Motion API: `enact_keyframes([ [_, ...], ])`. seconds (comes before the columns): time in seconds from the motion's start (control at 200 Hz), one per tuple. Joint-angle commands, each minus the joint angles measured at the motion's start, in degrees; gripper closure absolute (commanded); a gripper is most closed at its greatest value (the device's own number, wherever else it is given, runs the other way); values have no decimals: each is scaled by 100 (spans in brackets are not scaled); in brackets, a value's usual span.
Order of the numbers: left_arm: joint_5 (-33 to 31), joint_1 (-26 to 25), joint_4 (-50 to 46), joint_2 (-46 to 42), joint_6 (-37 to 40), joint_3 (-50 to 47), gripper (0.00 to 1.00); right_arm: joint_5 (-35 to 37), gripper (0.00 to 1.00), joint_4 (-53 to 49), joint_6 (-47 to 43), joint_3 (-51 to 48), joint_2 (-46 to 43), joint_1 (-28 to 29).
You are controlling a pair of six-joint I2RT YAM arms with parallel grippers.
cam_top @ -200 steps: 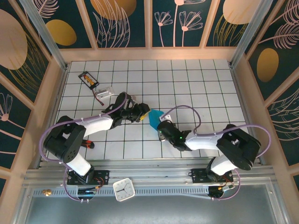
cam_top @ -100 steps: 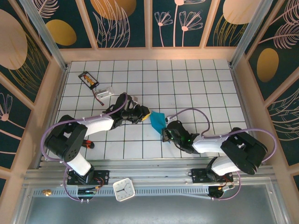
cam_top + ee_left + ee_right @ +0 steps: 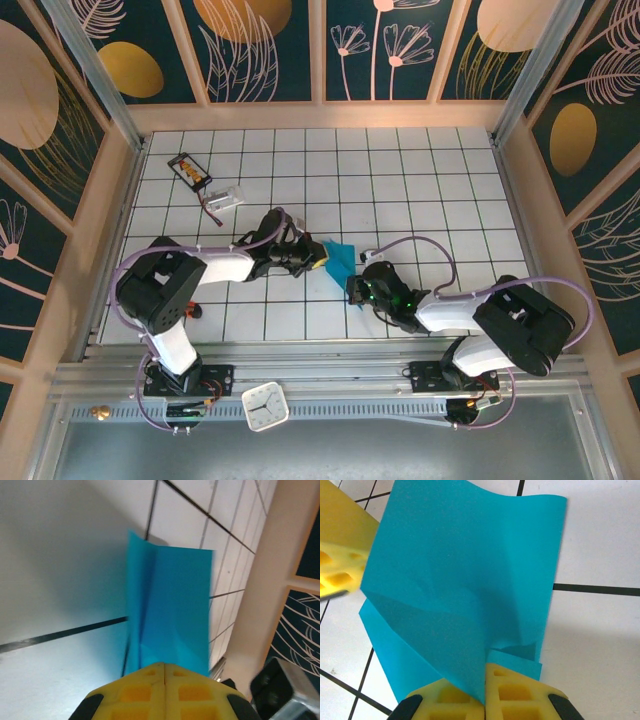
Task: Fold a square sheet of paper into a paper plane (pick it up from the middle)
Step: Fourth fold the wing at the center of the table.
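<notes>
The left gripper (image 3: 318,258) is closed beside the folded blue paper (image 3: 340,257). The right gripper (image 3: 353,289) is closed on one edge, over the tiled surface (image 3: 400,190).

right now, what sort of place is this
Probably a staged robot test booth: a white gridded table, wood-framed walls with painted plant panels, and a metal rail with a small clock.

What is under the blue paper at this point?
White tiled table shows around the blue paper, pinched by the right gripper. Whatever lies directly beneath the sheet is covered.
</notes>
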Motion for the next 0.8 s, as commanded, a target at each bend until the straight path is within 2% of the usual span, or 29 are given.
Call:
enact_keyframes([
  [0.0,82,-12,209,181,29,-157,98,-48,91,296,253,-110,-71,-49],
  [0.465,-39,-27,619,487,61,-504,98,-730,89,1317,412,-479,160,-354],
  [0.796,-249,-175,997,475,-166,-674,98,-803,90,1120,895,-357,478,-384],
])
